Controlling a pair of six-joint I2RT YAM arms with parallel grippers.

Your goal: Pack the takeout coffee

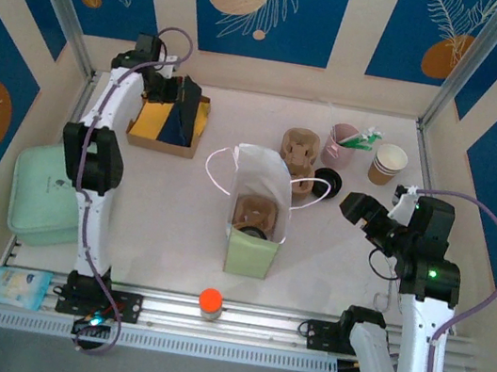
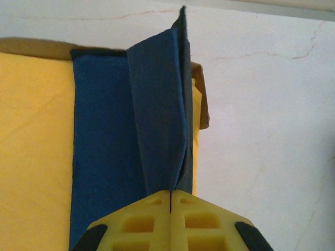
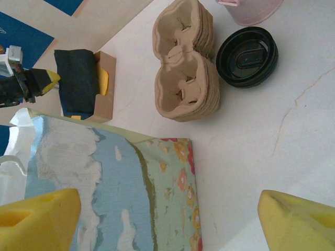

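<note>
Paper bag (image 1: 255,235), one only, stands upright and open in the middle of the table (image 1: 166,220), with its white handles spread to both sides. Inside it sits one pulp cup carrier (image 1: 255,212), with a dark round thing at its near end that I cannot name. Just behind the bag is one stack of cup carriers (image 1: 299,152); how many are in the stack I cannot count. Beside the stack one black lid (image 1: 329,179) lies flat on the table. Further right are one pink cup (image 1: 339,146) holding green and white packets, and one stack of brown paper cups (image 1: 388,164), upright, near the right wall.

At the far left is one cardboard box (image 1: 146,140) with yellow napkins (image 2: 31,157) and a blue one on top. The left gripper (image 2: 171,201) is clenched on a raised fold of the blue napkin (image 2: 157,120), with the jaws pressed together on the fold.

The right gripper (image 3: 167,225) hangs released near the right side of the bag, its yellow fingers (image 3: 39,222) wide apart and grasping nothing.

At the left edge lies one mint green container (image 1: 42,194). On the front rail stands one orange-capped bottle (image 1: 210,303), and at the near left corner lies one packet (image 1: 10,285). Open table shows between the box and the bag, and to the right of the bag in front of the cups.
</note>
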